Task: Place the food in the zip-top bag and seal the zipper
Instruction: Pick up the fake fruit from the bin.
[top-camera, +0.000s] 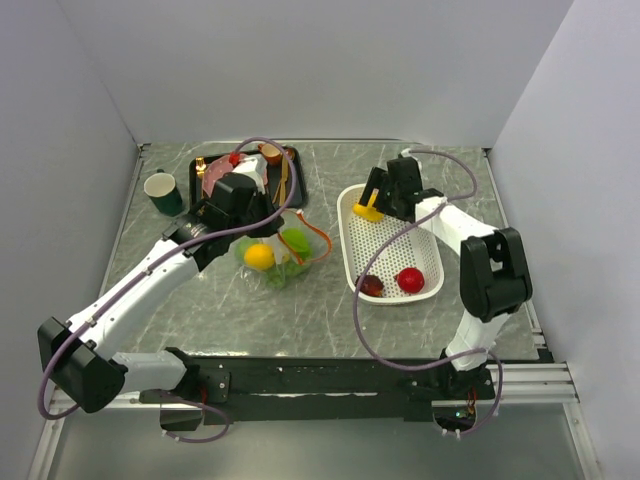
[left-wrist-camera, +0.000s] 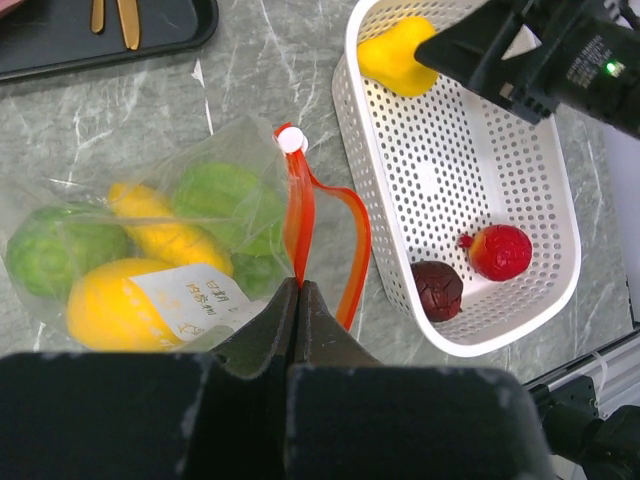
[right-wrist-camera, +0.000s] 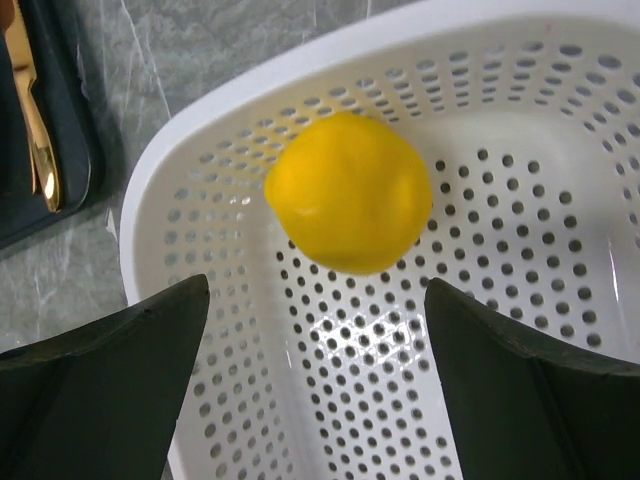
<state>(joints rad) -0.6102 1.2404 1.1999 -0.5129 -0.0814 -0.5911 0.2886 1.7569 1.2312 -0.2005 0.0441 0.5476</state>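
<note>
1. a white label (left-wrist-camera: 195, 300) is stuck on the zip-top bag (left-wrist-camera: 150, 200), just left of the tips of the left tool (left-wrist-camera: 297, 292). its dark print looks like east asian characters, but it is too small to read with any certainty.
2. the left tool is pressed together, pinching the orange-red zipper (left-wrist-camera: 298, 225). the strip runs straight ahead from the tips to a white slider (left-wrist-camera: 291, 141), and the bag mouth loops open to the right of it.
3. the bag lies on the table (left-wrist-camera: 250, 80), ahead and left of the left tool. it holds a bagged lemon (left-wrist-camera: 105, 310), yellow corn (left-wrist-camera: 160, 235) and green pieces (left-wrist-camera: 60, 250).
4. the white perforated basket (left-wrist-camera: 520, 200) stands ahead and right of the left tool. a red piece (left-wrist-camera: 500, 251) and a dark purple piece (left-wrist-camera: 437, 290) lie just beside each other at its near end.
5. the right tool (right-wrist-camera: 316, 300) is spread wide inside the basket's far end. the basket lemon (right-wrist-camera: 348, 190) lies just ahead of the gap, touched by neither finger.
6. a dark tray (left-wrist-camera: 60, 45) with gold cutlery (left-wrist-camera: 128, 20) lies beyond the bag, far ahead and left of the left tool.
</note>
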